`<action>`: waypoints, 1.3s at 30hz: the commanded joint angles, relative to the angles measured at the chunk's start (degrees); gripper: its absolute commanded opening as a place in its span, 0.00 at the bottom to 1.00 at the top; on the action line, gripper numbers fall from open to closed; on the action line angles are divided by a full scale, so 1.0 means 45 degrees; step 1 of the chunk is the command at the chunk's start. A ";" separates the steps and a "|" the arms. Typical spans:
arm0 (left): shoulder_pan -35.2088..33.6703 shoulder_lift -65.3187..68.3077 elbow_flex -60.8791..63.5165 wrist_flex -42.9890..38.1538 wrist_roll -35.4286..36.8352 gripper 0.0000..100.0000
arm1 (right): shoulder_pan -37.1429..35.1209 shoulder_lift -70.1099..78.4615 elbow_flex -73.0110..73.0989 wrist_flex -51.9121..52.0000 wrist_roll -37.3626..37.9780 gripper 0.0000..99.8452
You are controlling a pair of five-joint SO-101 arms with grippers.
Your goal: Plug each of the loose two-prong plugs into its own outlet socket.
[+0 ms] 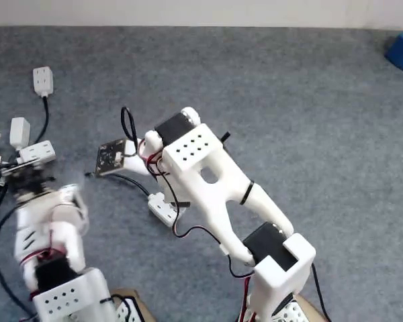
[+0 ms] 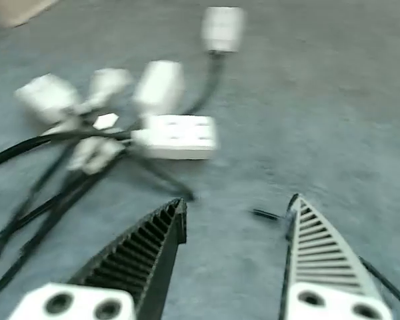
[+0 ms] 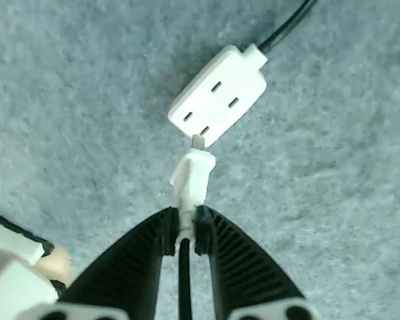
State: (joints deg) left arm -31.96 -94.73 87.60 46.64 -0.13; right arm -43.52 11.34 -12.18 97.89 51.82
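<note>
The two-prong plug (image 3: 193, 175) is clamped at its cord end in the right gripper (image 3: 185, 225), with the prongs leading. Its long axis runs straight out from the gripper toward the outlet socket (image 3: 218, 100), which lies just ahead on the grey surface (image 3: 340, 213), turned at an angle to that axis. The prong tips meet the socket's near edge beside the closest slots; whether they have entered cannot be determined. The right arm is the nearer arm for this insertion. The left gripper (image 2: 237, 203) stands apart and empty, short of the other plugs (image 2: 159, 87).
</note>
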 commanded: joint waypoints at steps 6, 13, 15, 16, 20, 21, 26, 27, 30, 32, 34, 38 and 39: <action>-0.1709 -0.0107 -0.0557 -0.0234 0.0625 0.25 | 0.0205 -0.0205 -0.0029 0.0283 0.3282 0.01; -0.2393 -0.0010 -0.0440 0.0918 -0.0352 0.25 | 0.0205 -0.0205 -0.0147 0.0283 0.5587 0.01; -0.1416 0.0010 -0.0459 0.1582 -0.1348 0.25 | 0.0147 -0.0205 -0.0147 0.0283 0.6310 0.01; -0.0908 0.0010 -0.0459 0.1875 -0.1621 0.25 | 0.0010 -0.0205 -0.0147 0.0205 0.6662 0.01; -0.0342 -0.0107 -0.0615 0.2911 -0.2364 0.25 | -0.0557 -0.0205 -0.0088 -0.0244 0.7521 0.01; -0.0479 -0.0107 -0.0615 0.3126 -0.2520 0.25 | -0.0635 -0.0205 -0.0068 -0.0264 0.7834 0.01; -0.2510 -0.0107 -0.0713 0.3243 -0.2735 0.25 | -0.0674 -0.0166 -0.0010 -0.0264 0.9065 0.01; -0.2901 -0.0107 -0.0713 0.3243 -0.2735 0.25 | -0.0674 -0.0166 -0.0010 -0.0283 0.9143 0.01; -0.3741 -0.0107 -0.0576 0.2911 -0.2696 0.25 | -0.0694 -0.0166 -0.0010 -0.0733 0.9221 0.01; -0.3722 -0.0107 -0.0361 0.2774 -0.2696 0.25 | -0.0733 -0.0166 -0.0010 -0.0850 0.9241 0.01; -0.3350 -0.0107 -0.0088 0.2716 -0.2696 0.25 | -0.0987 -0.0186 -0.0010 -0.0694 0.9534 0.01; -0.2784 -0.0107 0.0049 0.2774 -0.2696 0.25 | -0.1280 0.0225 0.0440 -0.0694 1.0374 0.01; -0.2784 -0.0107 0.0049 0.2774 -0.2696 0.25 | -0.1299 0.0459 0.0420 -0.0752 1.0569 0.01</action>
State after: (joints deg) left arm -46.02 -94.73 88.04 60.09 -11.82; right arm -48.70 12.57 -10.33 95.16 96.57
